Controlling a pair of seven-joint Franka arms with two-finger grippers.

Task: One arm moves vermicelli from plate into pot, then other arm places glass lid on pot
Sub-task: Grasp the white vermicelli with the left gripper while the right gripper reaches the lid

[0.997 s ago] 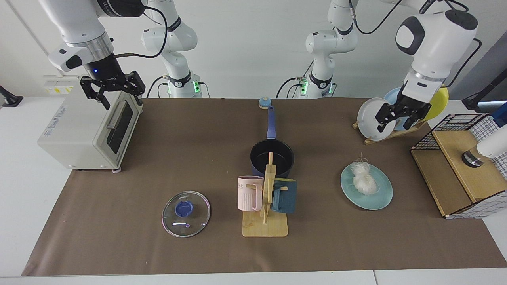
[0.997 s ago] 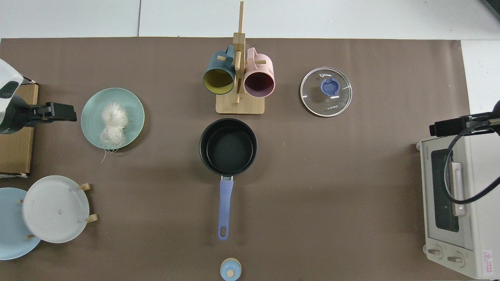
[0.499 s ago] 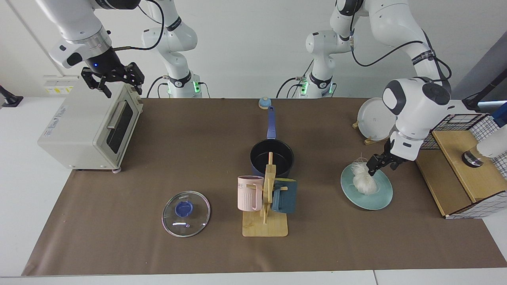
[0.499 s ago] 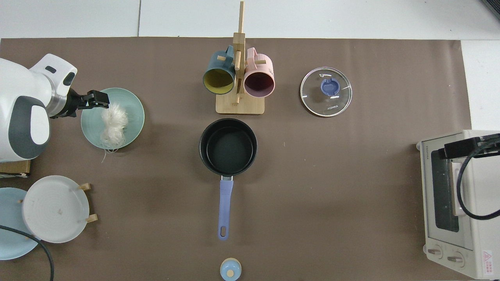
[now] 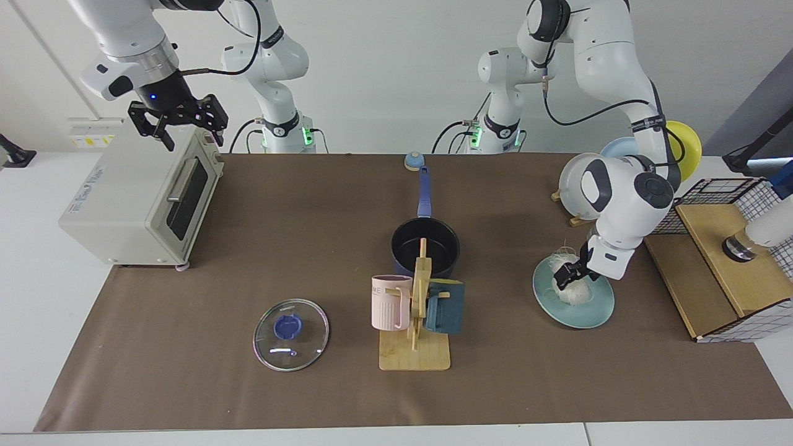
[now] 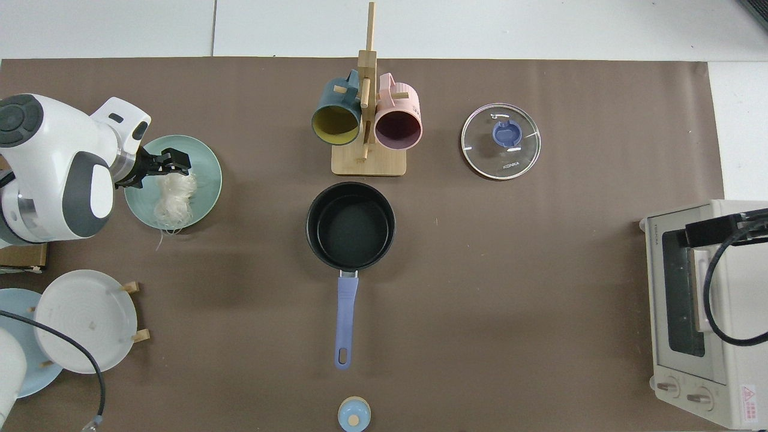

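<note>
A brown mat (image 5: 310, 384) is spread over the white table (image 5: 37, 297), and a cream toaster oven (image 5: 133, 198) is seen at one end of it. Above that oven the right gripper (image 5: 176, 124) is held in the air, its fingers spread apart with nothing between them; this arm moves slowly. The left arm (image 5: 626, 198) is bent down over the teal-green plate (image 5: 588, 313), which lies near a wooden plate rack (image 5: 591, 214) and a wire-sided wooden crate (image 5: 718, 260). The left gripper (image 6: 171, 165) is lowered onto the upper end of the vermicelli (image 6: 174, 198); whether its fingers are closed on the strands cannot be told. The bundle rests on the plate, with a few strands trailing over the rim. The pot (image 6: 351, 225) stands empty at the mat's middle, its blue handle (image 6: 345, 318) pointed toward the arm bases. Just beside it a wooden mug stand (image 5: 415, 347) carries a pink mug (image 5: 390, 301) and a dark teal mug (image 5: 446, 306). The glass lid (image 5: 290, 334) lies flat on the mat, knob up, well apart from the pot.
</note>
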